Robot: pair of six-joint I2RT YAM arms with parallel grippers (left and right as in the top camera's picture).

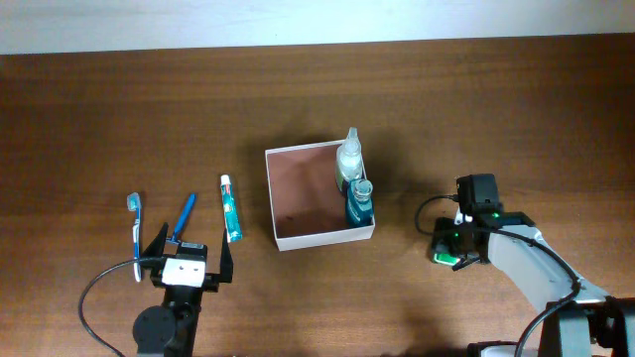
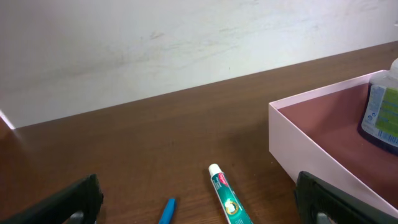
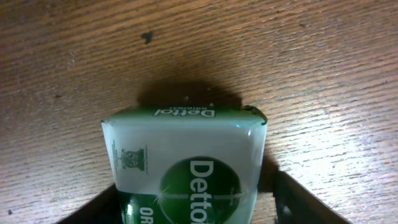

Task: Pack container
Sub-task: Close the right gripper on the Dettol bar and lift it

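Overhead downward, left wrist low (shares container (image 1: 303,193)), right wrist close-up

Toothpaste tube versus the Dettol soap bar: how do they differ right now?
The toothpaste tube is slim and long; the soap bar is a blocky green-and-white pack. The tube lies left of the container, ungripped; the bar lies right of it, between the right gripper's fingers, though contact is unclear. Both lie on the table, not yet packed.
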